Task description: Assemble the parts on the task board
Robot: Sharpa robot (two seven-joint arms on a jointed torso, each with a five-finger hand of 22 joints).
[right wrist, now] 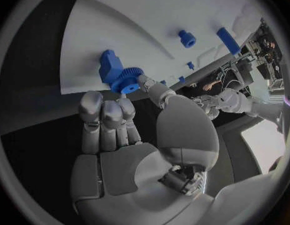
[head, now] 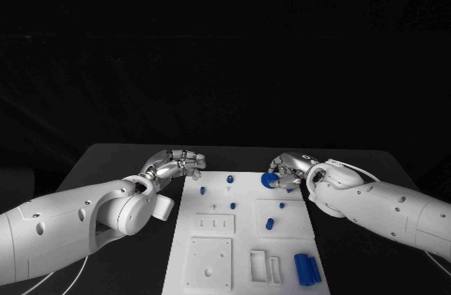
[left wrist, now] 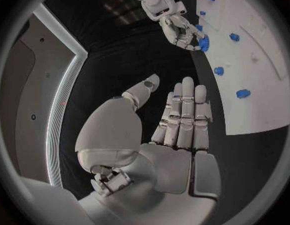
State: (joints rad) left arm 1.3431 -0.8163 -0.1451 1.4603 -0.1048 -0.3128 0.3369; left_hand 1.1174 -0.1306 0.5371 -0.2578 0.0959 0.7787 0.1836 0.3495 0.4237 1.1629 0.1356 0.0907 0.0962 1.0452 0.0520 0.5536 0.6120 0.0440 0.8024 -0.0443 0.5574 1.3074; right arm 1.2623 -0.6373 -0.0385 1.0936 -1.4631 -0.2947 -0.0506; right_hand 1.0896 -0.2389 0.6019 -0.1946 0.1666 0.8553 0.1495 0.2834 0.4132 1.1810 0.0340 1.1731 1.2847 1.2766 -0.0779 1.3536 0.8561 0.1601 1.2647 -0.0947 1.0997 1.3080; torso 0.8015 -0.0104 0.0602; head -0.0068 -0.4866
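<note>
The silver left hand (left wrist: 167,135) fills the lower middle of the frame, fingers straight and empty. At upper right, the right hand (left wrist: 176,27) pinches a small blue toothed part (left wrist: 203,43) at the white task board (left wrist: 257,85) edge.

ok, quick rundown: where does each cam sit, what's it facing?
Head view: on the robot's head, looking down at the task board; both arms show, left hand and right hand.
Left wrist view: behind the left hand, facing across the board's edge.
Right wrist view: behind the right hand, facing the blue gear at its fingertips.
Shared: all three show the gear and right hand.
</note>
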